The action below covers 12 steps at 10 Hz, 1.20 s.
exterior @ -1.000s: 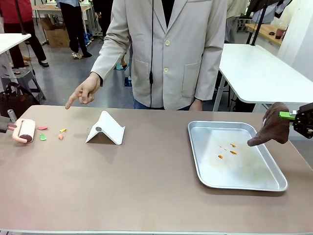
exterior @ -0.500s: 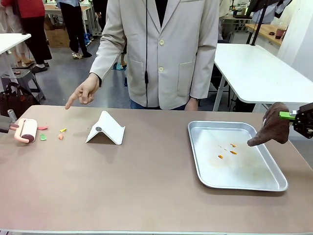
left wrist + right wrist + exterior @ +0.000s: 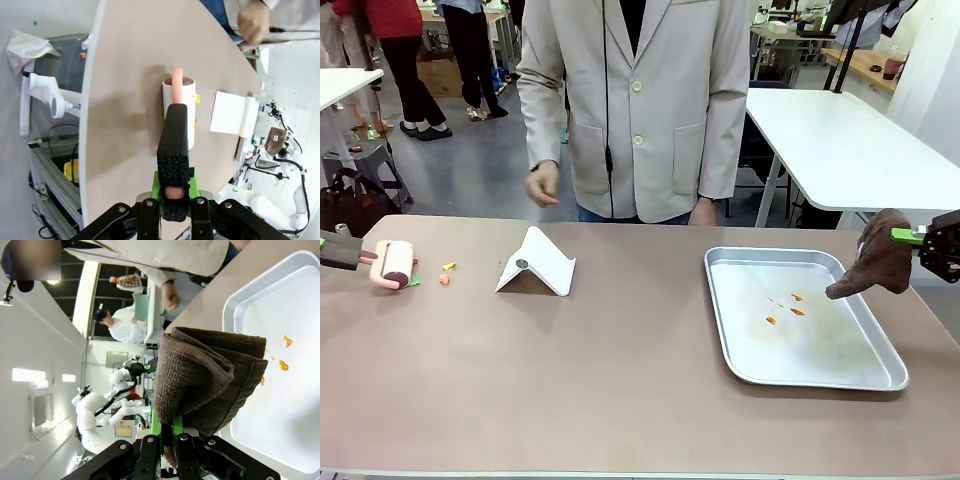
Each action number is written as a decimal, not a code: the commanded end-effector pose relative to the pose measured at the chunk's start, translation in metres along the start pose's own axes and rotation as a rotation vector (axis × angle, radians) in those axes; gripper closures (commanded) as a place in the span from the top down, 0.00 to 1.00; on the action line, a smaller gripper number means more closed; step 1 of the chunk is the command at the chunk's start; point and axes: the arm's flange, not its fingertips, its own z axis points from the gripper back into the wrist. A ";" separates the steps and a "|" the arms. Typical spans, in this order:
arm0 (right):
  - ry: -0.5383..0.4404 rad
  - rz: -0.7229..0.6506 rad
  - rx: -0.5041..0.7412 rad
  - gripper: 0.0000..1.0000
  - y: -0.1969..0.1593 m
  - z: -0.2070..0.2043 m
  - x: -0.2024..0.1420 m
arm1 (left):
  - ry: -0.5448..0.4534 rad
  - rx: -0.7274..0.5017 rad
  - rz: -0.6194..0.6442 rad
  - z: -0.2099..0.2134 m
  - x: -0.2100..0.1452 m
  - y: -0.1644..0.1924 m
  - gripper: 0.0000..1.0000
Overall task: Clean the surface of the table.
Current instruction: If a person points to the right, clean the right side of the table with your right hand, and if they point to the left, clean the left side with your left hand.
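Observation:
The brownish table (image 3: 620,390) carries a few small coloured scraps (image 3: 446,272) near its far left. My left gripper (image 3: 334,249) is shut on the pink handle of a lint roller (image 3: 395,264), whose drum rests on the table right beside the scraps. The left wrist view has that gripper (image 3: 173,194) clamped on the handle, with the roller (image 3: 179,107) ahead and the scraps (image 3: 197,99) just past it. At the far right my right gripper (image 3: 920,238) is shut on a brown cloth (image 3: 878,264) hanging above the tray's edge. Seen from the right wrist, the cloth (image 3: 205,385) bunches over the gripper (image 3: 170,439).
A silver metal tray (image 3: 740,340) at the right holds a few orange crumbs (image 3: 786,308). A white folded stand (image 3: 536,262) sits left of centre. A person stands at the far side, one hand (image 3: 542,186) hanging above the table's far edge.
The person's pointing hand has drawn back from the left. My left gripper has pushed the roller rightward onto the nearest scraps. The right arm and cloth have not moved.

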 end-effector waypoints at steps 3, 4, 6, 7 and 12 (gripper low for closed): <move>0.007 -0.002 0.014 0.00 0.002 0.001 -0.001 | 0.085 0.091 -0.021 -0.052 -0.015 0.000 0.03; 0.007 -0.002 0.014 0.00 0.002 0.001 -0.001 | 0.098 0.102 -0.020 -0.062 -0.015 -0.003 0.03; 0.007 -0.002 0.014 0.00 0.002 0.001 -0.001 | 0.131 0.110 -0.038 -0.084 -0.017 -0.015 0.03; 0.007 -0.002 0.014 0.00 0.002 0.001 -0.001 | 0.146 0.114 -0.046 -0.095 -0.017 -0.019 0.03; 0.007 -0.002 0.014 0.00 0.002 0.001 -0.001 | 0.174 0.088 -0.056 -0.123 -0.013 -0.052 0.03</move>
